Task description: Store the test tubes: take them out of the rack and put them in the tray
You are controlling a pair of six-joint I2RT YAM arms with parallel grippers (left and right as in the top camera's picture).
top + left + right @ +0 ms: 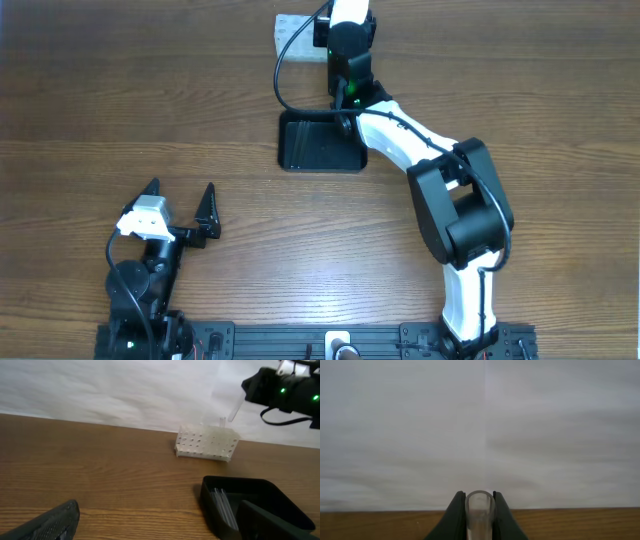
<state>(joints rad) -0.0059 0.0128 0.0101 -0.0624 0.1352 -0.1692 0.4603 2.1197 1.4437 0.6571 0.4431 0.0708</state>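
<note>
A white perforated rack (206, 444) stands at the far side of the table, with one clear tube (222, 422) upright in it. My right gripper (479, 499) is lifted above the rack and shut on another clear test tube (479, 510), which hangs tilted (235, 410) over the rack's right end. The black tray (288, 150) lies just in front of the rack and has several clear tubes (223, 507) lying in it. My left gripper (181, 192) stands open near the table's front left, far from rack and tray, with nothing between its fingers.
Wide bare wooden tabletop (120, 90) spreads left of the rack and tray and between the two arms. A white wall (100, 385) rises behind the table's far edge. The right arm's black wrist (350, 60) overhangs the tray's far right corner.
</note>
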